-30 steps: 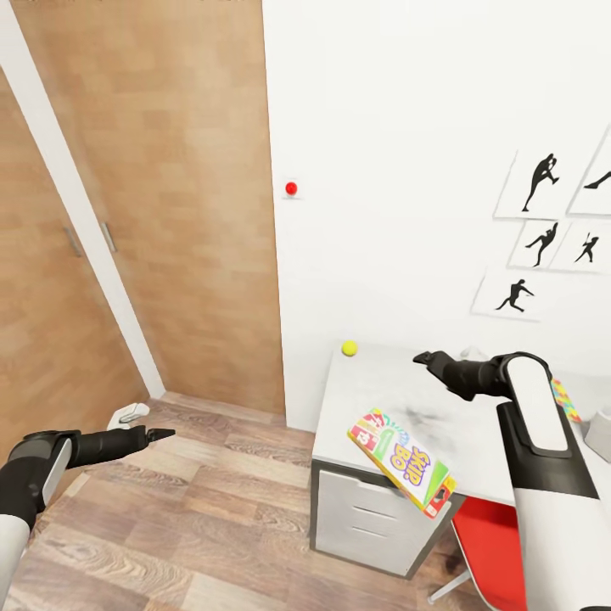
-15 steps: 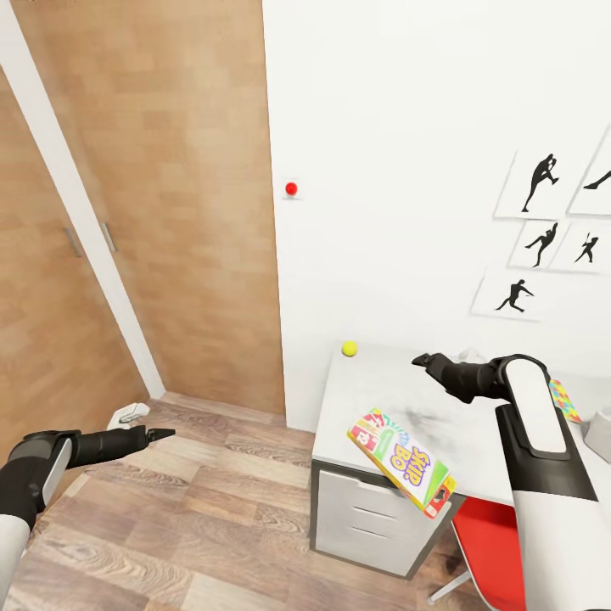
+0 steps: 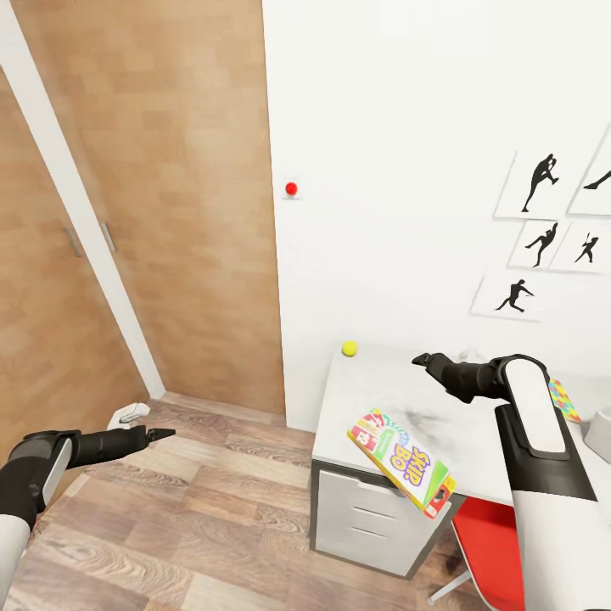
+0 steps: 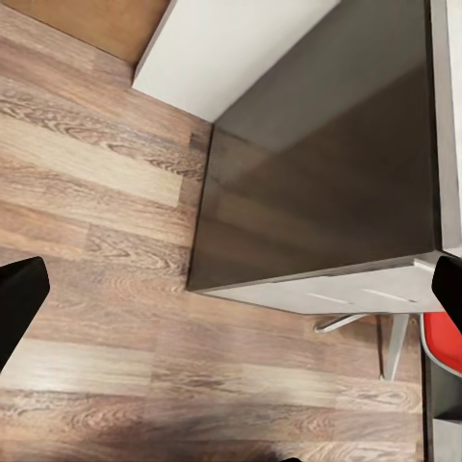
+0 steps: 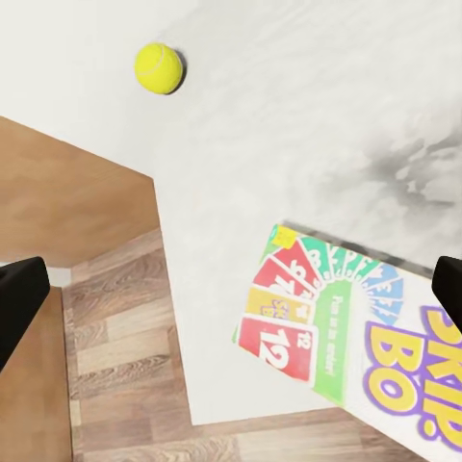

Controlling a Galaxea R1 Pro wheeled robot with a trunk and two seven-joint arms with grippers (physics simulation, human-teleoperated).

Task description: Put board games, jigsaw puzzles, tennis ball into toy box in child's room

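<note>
White wall and a wood-panelled door back the near end of the table [image 3: 373, 399], whose pale top carries the tennis ball [image 3: 349, 348] close to its far left corner, by the wall. One board game [image 3: 400, 459], the yellow-green-red lettered box, lies at the front edge with a corner hanging out over the drawers. A sliver of a jigsaw puzzle [image 3: 564, 400] shows past the right forearm, and a grey corner that may be the toy box [image 3: 599, 434] sits at the picture's right edge. Over the last second almost nothing has moved: the right gripper [image 3: 419, 360] has stayed in place too, so no toy has been picked up or stowed yet, and the ball looks the likely target. That arm reaches out level over the middle of the tabletop, well short of the ball; the right wrist view shows its fingers [image 5: 19, 298] spread wide with nothing between them. The left gripper [image 3: 161, 434] is stretched out low over the plank floor [image 3: 212, 518], off the table's left side, its fingers [image 4: 19, 298] likewise parted and empty.
</note>
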